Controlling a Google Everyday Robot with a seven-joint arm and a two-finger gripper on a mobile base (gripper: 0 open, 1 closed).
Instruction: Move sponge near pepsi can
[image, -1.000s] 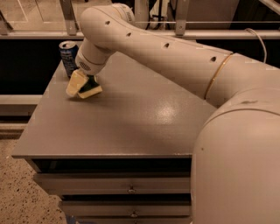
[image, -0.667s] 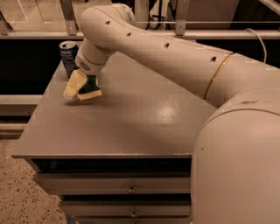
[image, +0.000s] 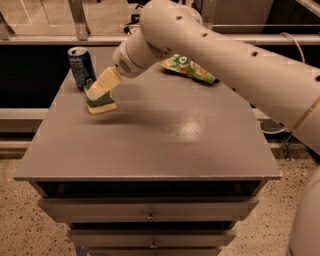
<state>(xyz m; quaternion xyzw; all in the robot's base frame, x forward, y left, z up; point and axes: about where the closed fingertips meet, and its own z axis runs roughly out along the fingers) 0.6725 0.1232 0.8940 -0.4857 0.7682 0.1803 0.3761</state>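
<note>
Green-topped sponge (image: 101, 101) below open gripper (image: 98, 91) nr pepsi can (image: 81, 66); arm (image: 215, 47) now higher, snack bag (image: 189, 68) uncovered.

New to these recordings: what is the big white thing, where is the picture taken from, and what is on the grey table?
The big white shape is a robot's single arm, reaching in from the right. Its end carries a two-finger tool, open above the sponge, a small block with a green top and yellow base, lying on the grey table. There is one camera view only, looking down at the table from its front; where the camera is mounted is not known. At the table's far left corner stands a blue pepsi can, close to the sponge but apart from it. Further right at the back lies a green snack bag. Drawers sit below the tabletop.
</note>
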